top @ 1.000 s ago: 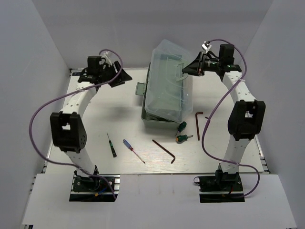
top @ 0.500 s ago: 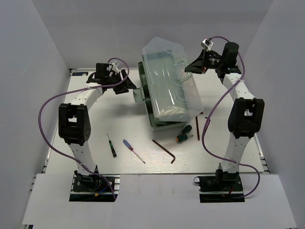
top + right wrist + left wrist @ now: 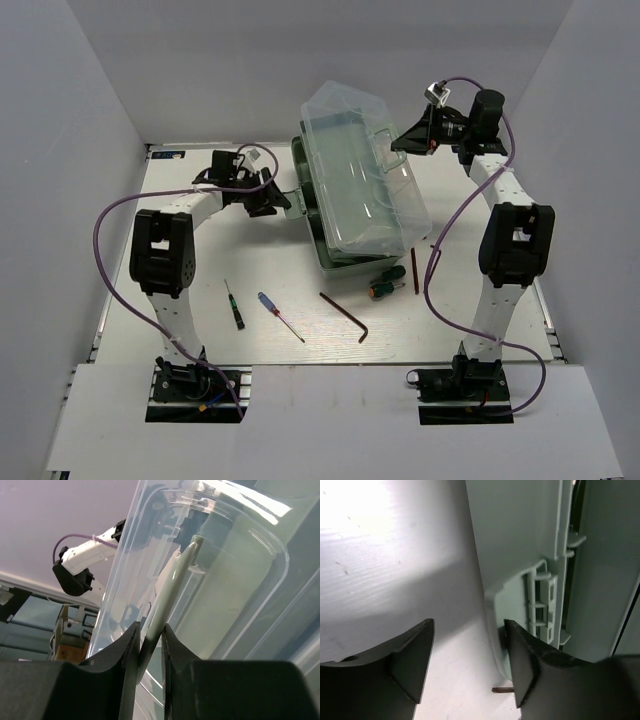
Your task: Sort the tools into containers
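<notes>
Tools lie loose on the white surface (image 3: 290, 270) at the near side of a pale mint-green cantilever toolbox (image 3: 345, 262) with a translucent plastic lid (image 3: 360, 185), which sits angled at the middle of the surface: a slim black-handled screwdriver (image 3: 233, 305), a blue-handled screwdriver (image 3: 273, 310) just beside it, a dark reddish-brown L-shaped hex key (image 3: 346, 316), two stubby green-and-orange screwdrivers (image 3: 383, 290) close against the toolbox's near corner, and a second hex key (image 3: 414, 270) partly hidden by the lid. The right claw (image 3: 150, 630) is closed tight on the pale green carrying handle (image 3: 172, 590) of the lid, the handle pinched between both fingers. The left claw (image 3: 467, 630) is low at the toolbox's left end, its fingers spread wide with nothing held; a rounded edge of the mint-green latch flap sits in the gap near the right-hand finger
</notes>
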### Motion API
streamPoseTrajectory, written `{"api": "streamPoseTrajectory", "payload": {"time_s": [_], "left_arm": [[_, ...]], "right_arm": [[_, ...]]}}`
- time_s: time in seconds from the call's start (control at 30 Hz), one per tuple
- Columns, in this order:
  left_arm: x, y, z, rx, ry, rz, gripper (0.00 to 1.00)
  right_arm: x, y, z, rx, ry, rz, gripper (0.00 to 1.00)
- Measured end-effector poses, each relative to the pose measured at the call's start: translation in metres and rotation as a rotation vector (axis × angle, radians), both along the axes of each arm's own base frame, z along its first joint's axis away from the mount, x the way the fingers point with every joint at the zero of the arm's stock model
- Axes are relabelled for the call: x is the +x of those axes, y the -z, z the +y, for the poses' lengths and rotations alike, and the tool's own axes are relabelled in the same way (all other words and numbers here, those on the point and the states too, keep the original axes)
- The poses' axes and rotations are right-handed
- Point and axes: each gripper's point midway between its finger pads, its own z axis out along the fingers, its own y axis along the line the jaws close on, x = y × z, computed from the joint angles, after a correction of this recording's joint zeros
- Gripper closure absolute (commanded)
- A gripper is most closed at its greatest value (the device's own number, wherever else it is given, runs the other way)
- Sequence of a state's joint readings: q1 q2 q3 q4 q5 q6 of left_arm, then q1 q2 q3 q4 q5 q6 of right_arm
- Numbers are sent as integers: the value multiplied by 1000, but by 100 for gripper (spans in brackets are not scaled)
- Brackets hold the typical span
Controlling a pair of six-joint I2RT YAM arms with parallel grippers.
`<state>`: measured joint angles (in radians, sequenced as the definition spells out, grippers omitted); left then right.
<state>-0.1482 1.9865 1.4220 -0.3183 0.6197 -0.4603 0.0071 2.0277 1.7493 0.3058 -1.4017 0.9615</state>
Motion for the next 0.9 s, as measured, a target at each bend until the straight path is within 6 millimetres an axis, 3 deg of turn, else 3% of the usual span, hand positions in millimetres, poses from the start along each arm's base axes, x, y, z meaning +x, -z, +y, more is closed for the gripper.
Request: {"api": "streamPoseTrajectory", "payload": {"time_s": [0.17, 0.37, 0.6, 0.77, 0.9], "left_arm": [[-13, 7, -9, -48, 31, 16, 46], [-14, 0, -23, -117, 47, 4, 51], [-9, -10, -34, -193, 53, -4, 76], [-4, -13, -39, -259, 34, 22, 100], [-1, -15, -39, -283, 18, 36, 100]], "right_arm": [[11, 16, -7, 0, 24, 42, 100], [16, 26, -7, 0, 31, 77, 100], [16, 27, -7, -1, 31, 79, 100], [17, 30, -7, -3, 36, 84, 100], [20, 31, -8, -15, 54, 99, 100]]}}
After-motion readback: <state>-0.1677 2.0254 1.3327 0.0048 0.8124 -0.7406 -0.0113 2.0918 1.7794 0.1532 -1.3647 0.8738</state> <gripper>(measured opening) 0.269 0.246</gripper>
